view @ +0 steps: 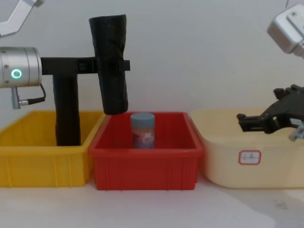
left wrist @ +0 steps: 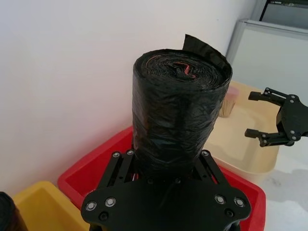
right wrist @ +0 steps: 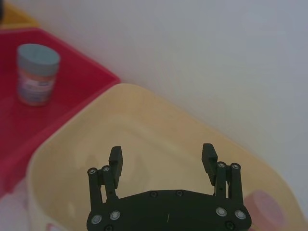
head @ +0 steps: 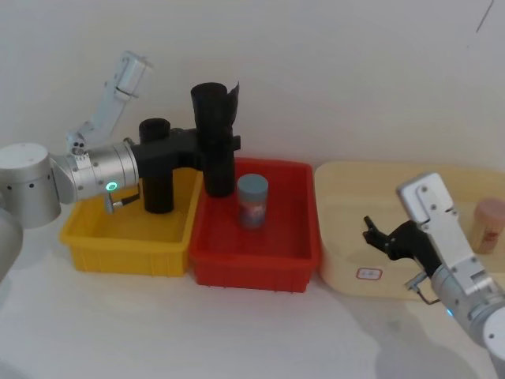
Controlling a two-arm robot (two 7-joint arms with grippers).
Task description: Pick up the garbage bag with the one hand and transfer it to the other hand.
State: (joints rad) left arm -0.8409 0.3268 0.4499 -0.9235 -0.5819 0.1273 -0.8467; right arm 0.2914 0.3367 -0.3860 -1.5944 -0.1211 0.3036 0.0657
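The garbage bag, a glossy crinkled black roll, hangs nearly upright over the back left corner of the red crate. Its lower end is at about rim height. My left gripper, on the wrist with the green ring light, is shut on the roll's middle. Over the cream basin my right gripper is open and holds nothing, well right of the bag.
A second black roll stands in the yellow crate under my left arm. A blue-lidded jar stands in the red crate. A pink-lidded jar sits in the basin. A white wall is close behind.
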